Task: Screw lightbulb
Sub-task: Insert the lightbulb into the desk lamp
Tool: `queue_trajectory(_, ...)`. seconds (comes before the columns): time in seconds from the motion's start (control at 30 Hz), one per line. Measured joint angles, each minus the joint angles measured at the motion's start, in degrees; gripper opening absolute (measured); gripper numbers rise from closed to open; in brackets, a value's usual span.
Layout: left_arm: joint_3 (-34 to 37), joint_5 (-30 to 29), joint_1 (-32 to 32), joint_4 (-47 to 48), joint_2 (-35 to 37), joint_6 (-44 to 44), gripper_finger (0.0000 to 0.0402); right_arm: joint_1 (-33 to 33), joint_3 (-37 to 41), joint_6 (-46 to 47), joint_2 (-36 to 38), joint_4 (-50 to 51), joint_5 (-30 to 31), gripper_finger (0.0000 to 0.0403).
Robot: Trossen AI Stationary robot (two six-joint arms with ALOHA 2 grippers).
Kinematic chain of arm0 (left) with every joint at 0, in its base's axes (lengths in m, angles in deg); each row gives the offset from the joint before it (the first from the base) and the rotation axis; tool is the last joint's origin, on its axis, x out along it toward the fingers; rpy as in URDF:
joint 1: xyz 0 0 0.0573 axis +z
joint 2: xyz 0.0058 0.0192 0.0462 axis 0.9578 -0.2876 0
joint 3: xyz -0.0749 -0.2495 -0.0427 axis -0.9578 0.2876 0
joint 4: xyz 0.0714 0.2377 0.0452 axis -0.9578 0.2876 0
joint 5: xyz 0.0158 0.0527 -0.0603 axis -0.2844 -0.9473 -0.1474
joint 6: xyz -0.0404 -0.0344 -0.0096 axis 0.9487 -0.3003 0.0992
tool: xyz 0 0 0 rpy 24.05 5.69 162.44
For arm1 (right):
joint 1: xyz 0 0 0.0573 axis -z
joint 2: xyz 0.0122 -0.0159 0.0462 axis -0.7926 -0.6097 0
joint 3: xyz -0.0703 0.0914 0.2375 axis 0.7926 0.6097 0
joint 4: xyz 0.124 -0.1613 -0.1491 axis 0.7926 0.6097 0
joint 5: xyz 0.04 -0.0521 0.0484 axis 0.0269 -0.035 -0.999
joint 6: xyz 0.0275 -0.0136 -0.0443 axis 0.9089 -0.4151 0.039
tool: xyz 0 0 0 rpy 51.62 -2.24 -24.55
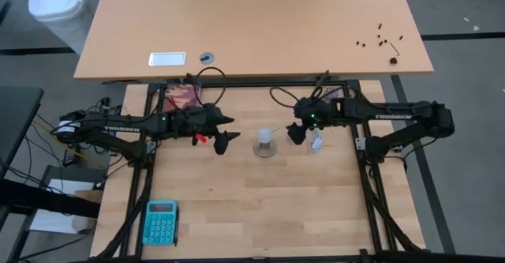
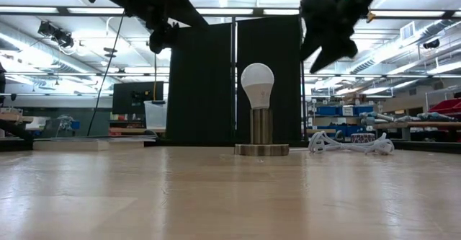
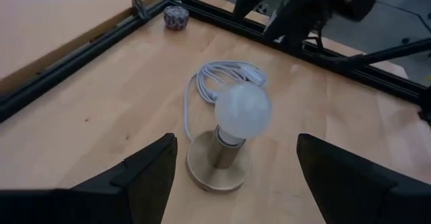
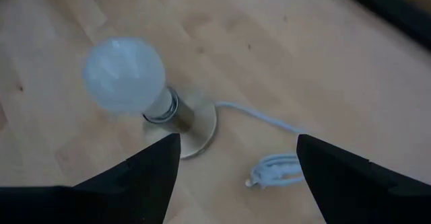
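The lightbulb [image 2: 257,83] is being left standing upright in its socket [image 2: 261,135] mid-tabletop [image 1: 237,216], flanked by 2 raised, open, empty tools, left tool [image 1: 226,137] and right tool [image 1: 297,132]; a descent and gentle closing on the glass are being called for next.

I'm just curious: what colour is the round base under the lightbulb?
Brassy gold metal; the base under the white lightbulb shows best in the left wrist view.
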Motion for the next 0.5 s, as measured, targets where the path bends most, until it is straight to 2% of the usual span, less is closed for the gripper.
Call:
queue_trajectory(0.17,-2.10,0.04,-0.02,3.37,0.00,0.12,0.0307,-1.51,5.16,3.52,0.00,-5.45,-1.78,0.0307)
queue_trajectory(0.5,-5.68,-2.33,-0.07,8.96,-0.11,-1.35,0.0307,-3.73,5.90,1.97,0.13,-6.07,-2.44,0.0307)
